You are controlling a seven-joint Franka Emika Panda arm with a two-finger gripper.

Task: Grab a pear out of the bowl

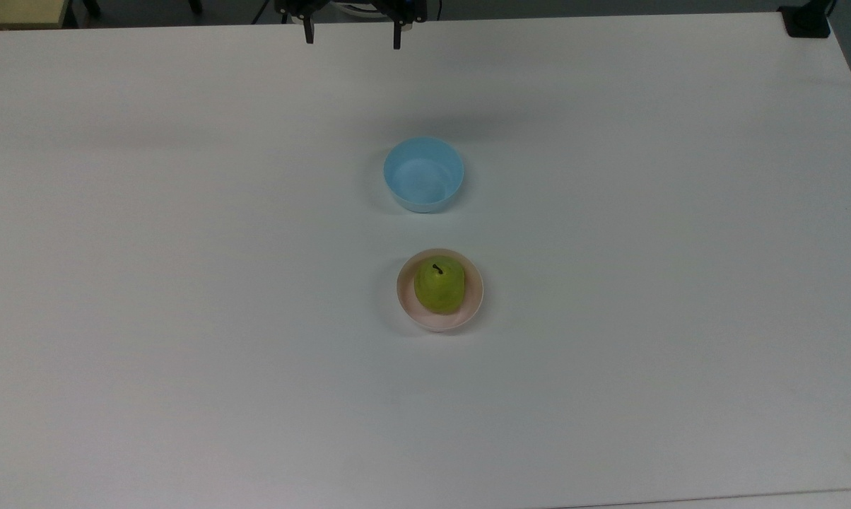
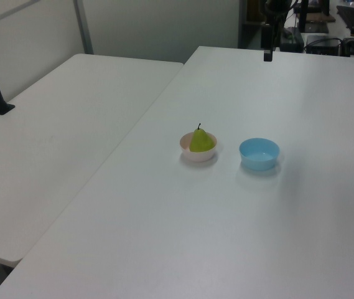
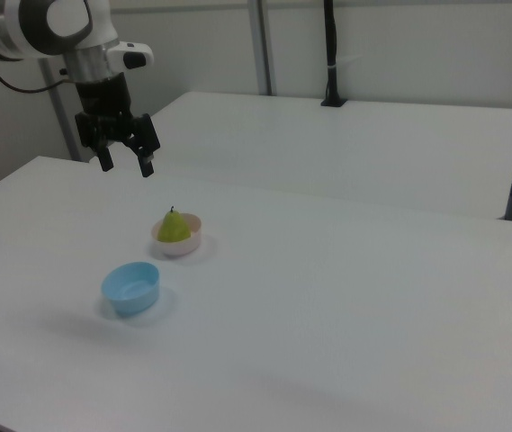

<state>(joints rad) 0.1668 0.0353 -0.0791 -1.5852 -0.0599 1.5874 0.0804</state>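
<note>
A yellow-green pear (image 1: pixel 439 285) (image 2: pixel 201 141) (image 3: pixel 175 227) with a short dark stem sits in the pale pink bowl (image 1: pixel 473 297) (image 2: pixel 196 155) (image 3: pixel 185 246) near the middle of the white table. My gripper (image 1: pixel 353 34) (image 3: pixel 126 165) hangs open and empty well above the table, at the top edge of the top view and up and to the left of the bowl in the right view. One dark finger (image 2: pixel 267 55) shows at the top of the left view.
An empty light blue bowl (image 1: pixel 423 174) (image 2: pixel 259 154) (image 3: pixel 131 288) stands beside the pink one, on the gripper's side. A second white table (image 2: pixel 52 124) (image 3: pixel 354 144) adjoins this one, with a black post (image 3: pixel 331 54) clamped to it.
</note>
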